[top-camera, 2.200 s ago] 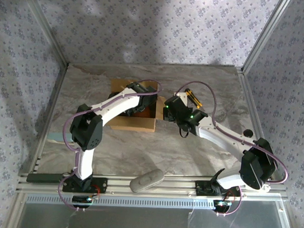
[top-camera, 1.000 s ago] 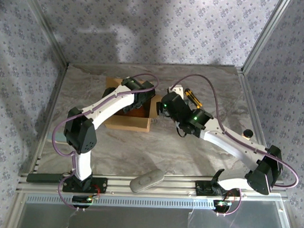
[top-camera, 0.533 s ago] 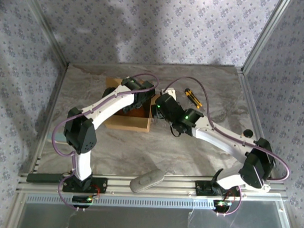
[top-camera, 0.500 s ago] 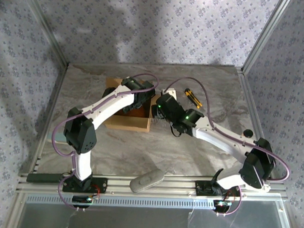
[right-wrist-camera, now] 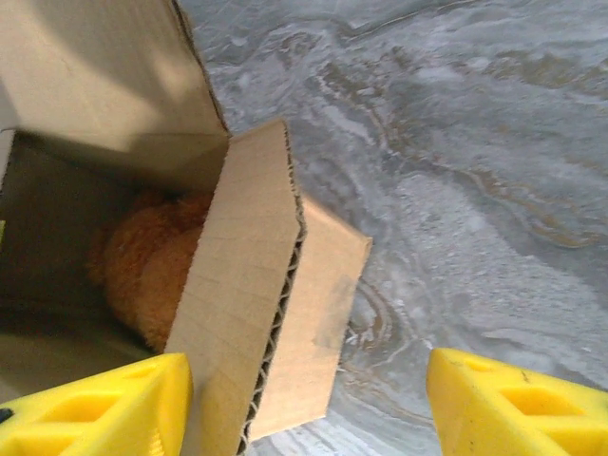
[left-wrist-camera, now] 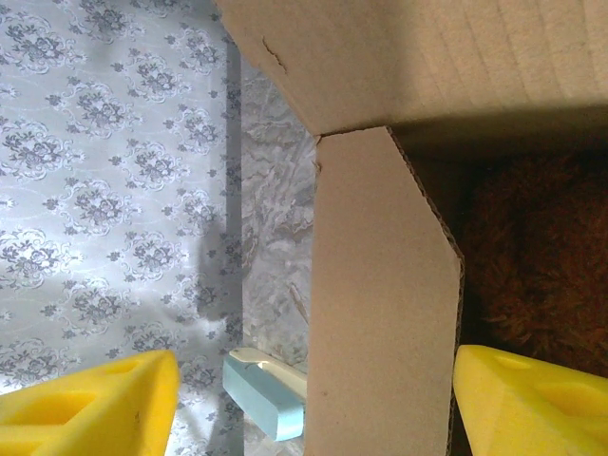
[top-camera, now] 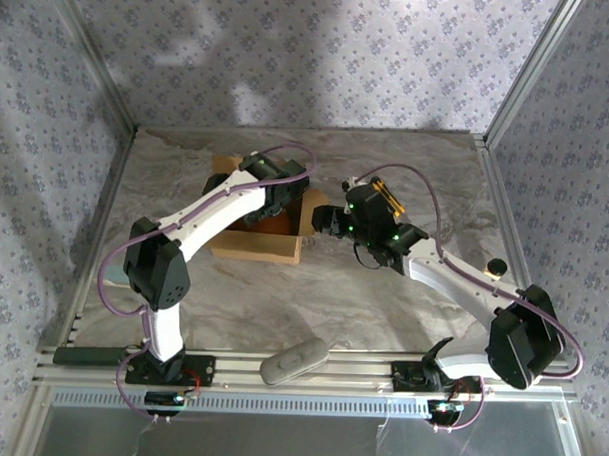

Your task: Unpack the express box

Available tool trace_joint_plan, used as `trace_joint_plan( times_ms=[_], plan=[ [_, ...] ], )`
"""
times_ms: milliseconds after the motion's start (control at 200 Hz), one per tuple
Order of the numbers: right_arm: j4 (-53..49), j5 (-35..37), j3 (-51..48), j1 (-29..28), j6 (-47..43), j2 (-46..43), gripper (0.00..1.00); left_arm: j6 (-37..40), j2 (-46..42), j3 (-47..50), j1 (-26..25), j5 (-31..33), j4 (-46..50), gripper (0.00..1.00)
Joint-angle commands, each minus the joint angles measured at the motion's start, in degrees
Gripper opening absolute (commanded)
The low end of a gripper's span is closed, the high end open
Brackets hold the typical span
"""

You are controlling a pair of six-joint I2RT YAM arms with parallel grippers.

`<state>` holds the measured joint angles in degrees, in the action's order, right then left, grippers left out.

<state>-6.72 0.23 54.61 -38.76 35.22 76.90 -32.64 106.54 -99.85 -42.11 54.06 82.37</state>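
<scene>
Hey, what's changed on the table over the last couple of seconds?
The express box slid slightly left and turned as the left gripper rose over it. The right gripper moved in to the box's right flap and now straddles it, jaws open, gripping nothing. The plush toy lies inside the box, and the grey item at the near edge has not moved.

L tool [left-wrist-camera: 309, 404] jaws apart; R tool [right-wrist-camera: 304, 408] jaws apart; arms stretched fwd.
</scene>
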Motion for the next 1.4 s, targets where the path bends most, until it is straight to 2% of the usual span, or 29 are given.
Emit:
trace_joint_plan(
  times_ms=[0,350,450,575,775,900,1020,1394],
  plan=[
    [4.9,-6.6,-1.1,0.9,2.5,-0.7,0.68,-0.7,-1.5,-1.0,0.3,1.7,1.3,0.76],
    [7.4,-10.2,-1.2,1.4,4.4,0.3,0.68,-0.4,-1.2,0.1,-0.1,0.9,0.3,0.76],
    [7.4,-10.2,-1.3,1.4,4.5,0.6,0.65,-0.2,-1.1,0.2,-0.3,0.8,0.0,0.76],
    [7.7,-11.1,-1.2,1.8,5.4,1.5,0.52,-0.1,-0.9,0.1,-0.6,0.7,0.1,0.76],
    [8.1,-12.1,-1.2,2.2,6.2,2.3,0.18,1.0,-0.2,-0.6,-2.3,1.4,-0.1,0.76],
    [8.1,-12.4,-1.2,2.4,6.2,2.3,0.06,0.2,1.1,-0.4,-2.6,1.9,1.5,0.76],
    [7.9,-12.6,-1.1,2.5,6.2,2.2,0.00,-0.7,2.0,0.4,-2.6,3.3,2.7,0.76],
    [7.0,-12.1,-1.2,2.8,6.2,1.4,0.00,-1.7,2.2,3.3,-0.1,3.9,1.8,0.77]
  ],
)
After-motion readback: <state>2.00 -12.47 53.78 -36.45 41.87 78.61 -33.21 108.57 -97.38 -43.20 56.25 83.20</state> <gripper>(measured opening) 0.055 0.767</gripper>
